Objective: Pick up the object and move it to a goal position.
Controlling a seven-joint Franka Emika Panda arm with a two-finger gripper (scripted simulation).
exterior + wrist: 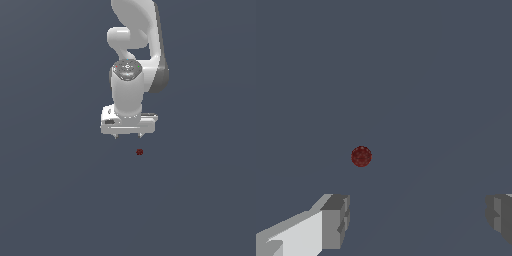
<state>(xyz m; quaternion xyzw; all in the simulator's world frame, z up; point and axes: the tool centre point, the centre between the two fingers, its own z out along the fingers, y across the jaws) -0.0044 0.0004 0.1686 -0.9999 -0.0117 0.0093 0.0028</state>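
Note:
The object [139,152] is a tiny dark red roundish blob on the plain grey ground. In the exterior view it lies just below the white arm's hand and slightly toward that view's right. My gripper [128,136] points down, its two short fingertips spread wide with nothing between them, and it stands apart from the object. The wrist view shows the object [361,156] ahead of the fingers [336,220], outside the gap between them, with my gripper [418,217] open.
Only the flat dark grey ground [60,200] surrounds the arm. The white arm's links [131,85] rise above the hand toward the top of the exterior view.

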